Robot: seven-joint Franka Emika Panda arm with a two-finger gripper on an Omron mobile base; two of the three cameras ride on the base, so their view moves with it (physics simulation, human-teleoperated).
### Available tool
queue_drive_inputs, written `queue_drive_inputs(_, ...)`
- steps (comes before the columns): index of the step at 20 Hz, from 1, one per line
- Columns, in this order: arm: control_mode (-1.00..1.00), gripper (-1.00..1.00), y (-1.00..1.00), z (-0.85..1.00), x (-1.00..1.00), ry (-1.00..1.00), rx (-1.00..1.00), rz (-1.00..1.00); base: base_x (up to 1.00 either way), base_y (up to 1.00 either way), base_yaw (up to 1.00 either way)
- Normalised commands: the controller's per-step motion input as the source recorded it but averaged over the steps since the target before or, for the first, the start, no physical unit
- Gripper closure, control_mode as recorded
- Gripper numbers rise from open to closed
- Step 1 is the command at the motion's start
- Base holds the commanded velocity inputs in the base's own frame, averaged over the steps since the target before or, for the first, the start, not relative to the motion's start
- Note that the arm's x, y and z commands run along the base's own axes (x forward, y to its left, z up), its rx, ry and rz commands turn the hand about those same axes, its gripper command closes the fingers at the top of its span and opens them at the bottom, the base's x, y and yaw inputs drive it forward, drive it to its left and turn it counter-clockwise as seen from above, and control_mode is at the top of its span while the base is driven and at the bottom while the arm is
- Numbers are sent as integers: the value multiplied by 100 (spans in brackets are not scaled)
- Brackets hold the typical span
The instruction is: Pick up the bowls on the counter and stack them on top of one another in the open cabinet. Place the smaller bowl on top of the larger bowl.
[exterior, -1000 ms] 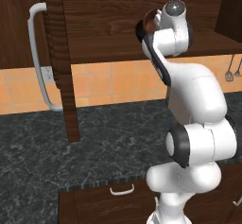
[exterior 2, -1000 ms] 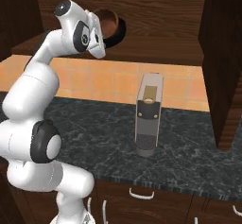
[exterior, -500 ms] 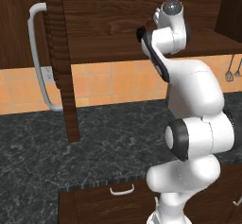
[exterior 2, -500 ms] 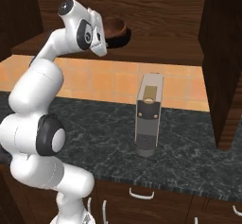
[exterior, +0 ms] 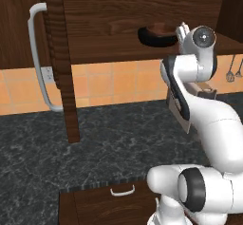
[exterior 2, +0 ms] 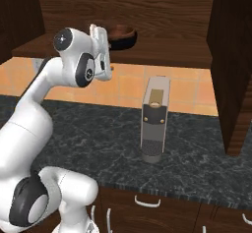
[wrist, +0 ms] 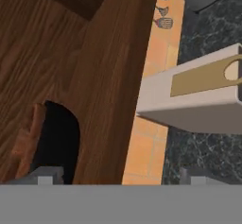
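The larger bowl (exterior: 154,37), glossy black, sits on the shelf of the open cabinet (exterior: 109,24). The smaller reddish-brown bowl (exterior: 164,28) rests inside it; the stack is also seen as the black bowl (exterior 2: 125,39) with the brown bowl (exterior 2: 119,30) on top. My gripper (wrist: 120,176) is open, its tips wide apart with nothing between them. It hovers just off the shelf's front edge, beside the black bowl (wrist: 59,142) and the brown bowl's rim (wrist: 26,145). The white hand (exterior: 183,30) stands right of the stack, not touching it.
The cabinet door (exterior: 59,58) with its long curved handle (exterior: 35,62) stands open at the left. A tall grey appliance (exterior 2: 155,119) stands on the marbled counter (exterior 2: 202,148). Utensils (exterior: 231,70) hang on the tiled wall. A dark cabinet side (exterior 2: 231,65) rises at the right.
The small brown bowl was at my gripper by the shelf; it now rests in the black bowl. My hand has let go and drawn back from the cabinet.
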Motion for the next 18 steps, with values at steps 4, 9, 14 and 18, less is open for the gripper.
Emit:
queue_drive_inputs(4, -100, -100, 37, -100, -100, -2, -31, 9, 0, 0, 0)
queue_drive_inputs(9, -100, -100, 74, -100, -97, -7, -77, 34, 0, 0, 0)
queue_drive_inputs(14, -100, -100, 50, -98, -71, -27, -86, 21, 0, 0, 0)
queue_drive_inputs(18, -100, -100, 11, -93, -46, -18, -61, 13, 0, 0, 0)
